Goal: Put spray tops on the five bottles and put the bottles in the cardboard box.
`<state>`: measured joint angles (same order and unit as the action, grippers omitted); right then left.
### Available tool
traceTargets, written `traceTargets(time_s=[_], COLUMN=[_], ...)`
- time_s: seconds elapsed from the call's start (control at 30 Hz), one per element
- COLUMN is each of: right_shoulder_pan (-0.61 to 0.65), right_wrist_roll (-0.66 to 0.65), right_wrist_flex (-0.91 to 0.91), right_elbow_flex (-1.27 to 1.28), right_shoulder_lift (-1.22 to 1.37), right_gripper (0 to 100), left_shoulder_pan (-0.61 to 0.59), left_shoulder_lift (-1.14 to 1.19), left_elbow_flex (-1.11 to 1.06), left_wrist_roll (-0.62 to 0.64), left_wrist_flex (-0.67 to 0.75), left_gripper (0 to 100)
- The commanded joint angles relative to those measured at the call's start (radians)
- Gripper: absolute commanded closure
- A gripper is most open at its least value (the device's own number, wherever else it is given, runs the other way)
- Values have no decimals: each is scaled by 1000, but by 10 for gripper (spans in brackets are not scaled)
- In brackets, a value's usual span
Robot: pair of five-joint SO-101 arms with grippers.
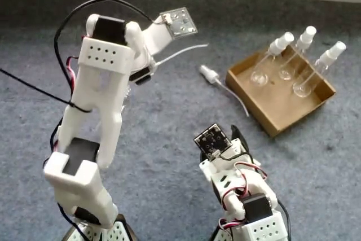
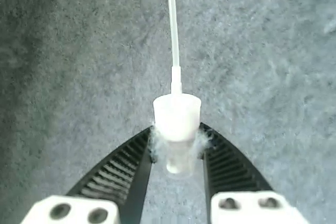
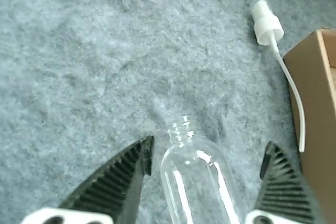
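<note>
My left gripper is shut on a white spray top, held off the carpet with its thin tube pointing away. In the high view that tube sticks out to the right of the left gripper. My right gripper is open around a clear, capless bottle lying on the carpet, its jaws apart from the glass on both sides. Another spray top lies loose on the carpet, its tube trailing toward the cardboard box. Three bottles with spray tops stand in the box.
The box's brown wall stands just beside the loose spray top in the right wrist view. The right arm sits low at the front, the left arm tall at the left. Grey carpet spreads between them.
</note>
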<state>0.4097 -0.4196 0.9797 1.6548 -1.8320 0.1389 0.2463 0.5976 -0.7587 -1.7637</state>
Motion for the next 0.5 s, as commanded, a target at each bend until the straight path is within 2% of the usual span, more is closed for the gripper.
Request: traceTargets(time_s=[0.0, 0.47], right_shoulder_pan=[5, 4], right_wrist_roll=[8, 11], right_wrist_flex=[-27, -27], right_elbow_flex=[-4, -4], right_shoulder_lift=[-7, -7], right_gripper=[711, 711], left_shoulder_pan=[-22, -24], left_shoulder_lift=[-274, -769], left_elbow_flex=[-179, -858], left_wrist_roll=[8, 6], left_wrist_flex=[-5, -2], left_gripper=[979, 979])
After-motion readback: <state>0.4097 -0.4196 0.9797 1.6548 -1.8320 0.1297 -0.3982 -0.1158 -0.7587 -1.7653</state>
